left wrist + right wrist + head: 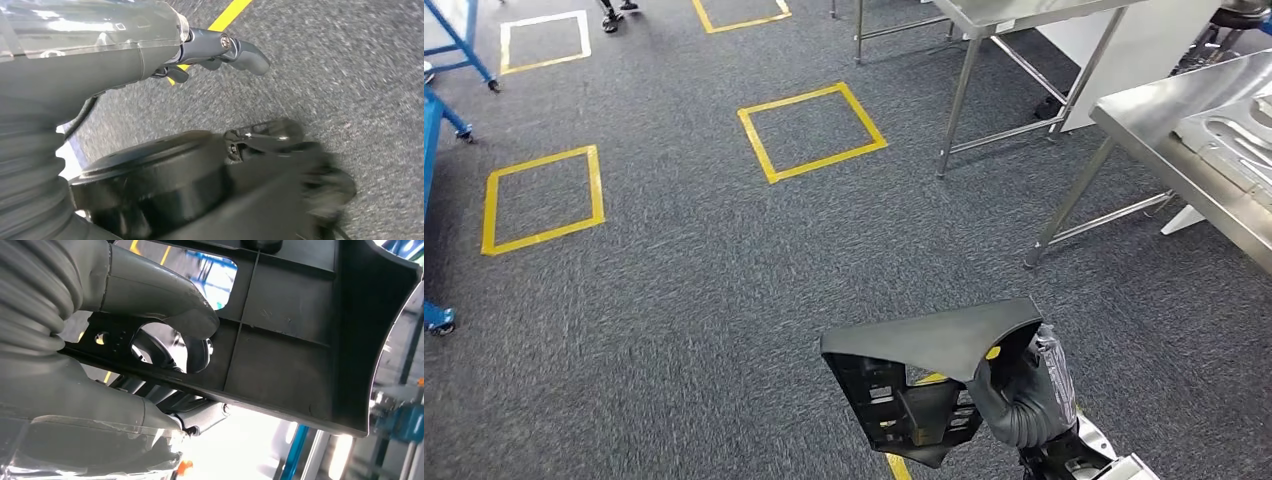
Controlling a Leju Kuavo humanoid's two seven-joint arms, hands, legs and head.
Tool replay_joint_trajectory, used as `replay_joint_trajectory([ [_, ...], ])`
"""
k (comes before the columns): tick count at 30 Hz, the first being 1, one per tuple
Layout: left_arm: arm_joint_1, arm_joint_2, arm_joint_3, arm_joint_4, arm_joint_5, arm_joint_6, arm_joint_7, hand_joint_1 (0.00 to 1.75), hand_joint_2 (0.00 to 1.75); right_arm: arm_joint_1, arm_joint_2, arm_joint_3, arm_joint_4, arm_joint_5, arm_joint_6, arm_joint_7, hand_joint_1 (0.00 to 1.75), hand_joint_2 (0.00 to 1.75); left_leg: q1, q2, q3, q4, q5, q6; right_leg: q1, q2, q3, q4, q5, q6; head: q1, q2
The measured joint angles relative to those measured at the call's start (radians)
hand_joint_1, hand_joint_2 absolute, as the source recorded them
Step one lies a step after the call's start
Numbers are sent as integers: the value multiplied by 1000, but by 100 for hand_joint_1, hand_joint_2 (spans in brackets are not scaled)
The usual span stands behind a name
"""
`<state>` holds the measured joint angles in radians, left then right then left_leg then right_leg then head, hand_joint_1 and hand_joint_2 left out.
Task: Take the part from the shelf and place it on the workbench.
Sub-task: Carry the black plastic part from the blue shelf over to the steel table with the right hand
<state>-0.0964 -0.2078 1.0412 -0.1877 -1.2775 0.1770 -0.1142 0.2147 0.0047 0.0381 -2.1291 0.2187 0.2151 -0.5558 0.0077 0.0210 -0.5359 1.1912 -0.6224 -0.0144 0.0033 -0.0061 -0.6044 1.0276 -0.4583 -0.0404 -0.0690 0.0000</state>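
I am holding the black plastic part (pixel 934 375) in my right hand (pixel 1024 395), low in front of me over the grey carpet (pixel 674 260). In the right wrist view my thumb (pixel 165 295) presses on the ribbed inner face of the part (pixel 280 340) while the darker fingers (pixel 195 415) curl up behind a cut-out in it, so the part is pinched between them. In the head view the smooth curved outer shell faces up and the latticed inside faces left and down, and the part's long axis runs roughly across my body, reaching leftward from the hand.

My left hand (pixel 220 50) hangs beside me over the carpet, fingers loosely bent and apart, with nothing in them.

The stainless bench (pixel 1144 120) lies ahead and to my right, well apart from the part, with its near edge running on a slant toward me. A pale moulded tray or panel (pixel 1234 140) already rests on its top. That side belongs to my right arm, the arm carrying the part, so I judge the coming move is a turn and approach to the right, then a reach forward over the bench edge. A second steel table (pixel 1004 15) stands farther back. Yellow tape squares (pixel 812 132) mark the carpet.

I can read no labels, brands or writing on the part or on the bench.
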Motion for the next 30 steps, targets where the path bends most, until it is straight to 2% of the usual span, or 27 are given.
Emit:
replay_joint_trajectory([
  [1,1,0,0,0,1,0,-1,0,175,0,0,0,0,0,0,0,175,175,2,-8,-43,59,-26,-3,0,15,6,0,-5,-1,0,0],
  [2,0,0,1,0,0,-1,-2,0,175,2,0,0,0,0,0,0,175,175,3,-10,-76,95,-44,-7,-1,31,13,0,-11,-1,0,0],
  [3,-1,0,1,0,0,-1,-3,0,175,3,0,0,0,0,0,0,175,175,3,-11,-95,98,-44,-9,-1,46,23,0,-17,0,0,0],
  [4,-2,0,2,0,-3,-2,-4,0,175,3,0,0,0,0,0,0,175,175,3,-14,-98,68,-19,-10,-2,61,35,1,-23,2,0,0],
  [5,-2,0,2,0,-5,-4,-6,0,175,3,0,0,0,0,0,0,175,175,4,-23,-89,11,29,-11,-3,75,46,1,-30,5,0,0],
  [6,1,1,2,0,-7,-6,-8,0,175,3,0,0,0,0,1,0,175,175,5,-45,-82,-51,86,-11,-5,89,55,2,-37,9,0,0],
  [8,5,1,2,0,-9,-10,-14,0,175,3,0,0,0,-1,1,0,175,175,6,-86,-74,-135,156,-2,-9,114,56,6,-45,20,0,0],
  [9,5,2,2,0,-8,-10,-15,0,175,4,0,0,0,-2,2,0,175,175,4,-96,-75,-147,165,5,-12,124,51,7,-47,27,0,0],
  [11,1,1,2,-1,-8,-9,-15,0,175,6,0,0,-1,-4,2,-1,175,175,3,-83,-69,-154,170,19,-15,136,46,6,-52,42,0,0],
  [12,0,0,2,-1,-8,-9,-15,0,175,7,-1,0,-2,-5,1,-1,175,175,4,-73,-64,-161,169,26,-15,120,44,11,-58,48,0,0],
  [13,-1,-1,2,-1,-8,-8,-15,0,175,6,-1,0,-2,-6,1,-2,175,175,5,-60,-58,-169,170,32,-13,93,33,34,-72,53,0,0],
  [15,2,-2,2,-1,-8,-7,-14,0,175,3,-2,0,-3,-9,0,-3,175,175,4,-34,-47,-177,165,42,-11,32,-22,136,-122,58,0,0],
  [16,3,-1,3,-1,-8,-6,-13,0,175,2,-2,0,-3,-9,0,-3,175,175,2,-20,-44,-178,161,44,-13,19,-61,202,-147,61,0,0],
  [17,4,-1,3,-1,-8,-6,-12,0,175,2,-2,0,-3,-9,0,-3,175,175,1,-7,-41,-178,157,45,-15,14,-92,252,-158,63,0,0],
  [18,4,-1,3,-1,-8,-6,-12,0,175,3,-2,0,-3,-9,0,-3,175,175,1,5,-37,-177,152,45,-17,11,-107,270,-150,65,0,0],
  [19,4,-1,3,-1,-8,-6,-12,0,175,4,-2,0,-3,-9,0,-3,175,175,0,17,-30,-177,147,44,-18,7,-101,247,-121,65,0,0],
  [20,4,-1,3,-1,-8,-6,-12,0,175,4,-2,0,-3,-9,0,-3,175,175,0,28,-22,-177,141,42,-18,-3,-74,187,-79,64,0,0],
  [21,4,-2,3,-1,-8,-6,-12,0,175,3,-3,0,-3,-9,0,-3,175,175,0,37,-14,-178,136,39,-15,-24,-39,112,-44,60,0,0],
  [22,4,-2,3,-1,-8,-6,-12,0,175,3,-3,0,-3,-9,0,-3,175,175,-2,46,-7,-178,130,35,-10,-43,-8,49,-20,55,0,0],
  [23,4,-3,3,-1,-8,-6,-12,0,175,2,-4,0,-3,-10,0,-4,175,175,-4,54,-2,-178,126,31,-6,-55,11,10,-9,51,0,0],
  [24,3,-3,3,-1,-8,-6,-12,0,175,1,-5,0,-3,-10,0,-4,175,175,-5,62,2,-179,123,26,-1,-60,17,-4,-10,47,0,0],
  [26,1,-4,3,-1,-8,-6,-12,0,175,2,-6,0,-4,-11,0,-4,175,175,-7,80,10,-184,119,16,1,-38,16,-8,-9,40,0,0],
  [27,0,-4,3,-1,-8,-6,-12,0,175,3,-6,0,-4,-11,0,-4,175,175,-6,75,13,-181,114,11,-3,-27,20,-15,-7,36,0,0],
  [28,0,-4,3,-1,-8,-6,-12,0,175,3,-7,0,-4,-11,1,-5,175,175,-5,60,11,-167,101,6,-7,-17,24,-21,-4,31,0,0],
  [30,0,-4,3,-1,-8,-6,-12,0,175,1,-7,-1,-5,-12,1,-5,175,175,-1,11,-35,-64,43,0,-14,5,32,-30,-1,23,0,0],
])
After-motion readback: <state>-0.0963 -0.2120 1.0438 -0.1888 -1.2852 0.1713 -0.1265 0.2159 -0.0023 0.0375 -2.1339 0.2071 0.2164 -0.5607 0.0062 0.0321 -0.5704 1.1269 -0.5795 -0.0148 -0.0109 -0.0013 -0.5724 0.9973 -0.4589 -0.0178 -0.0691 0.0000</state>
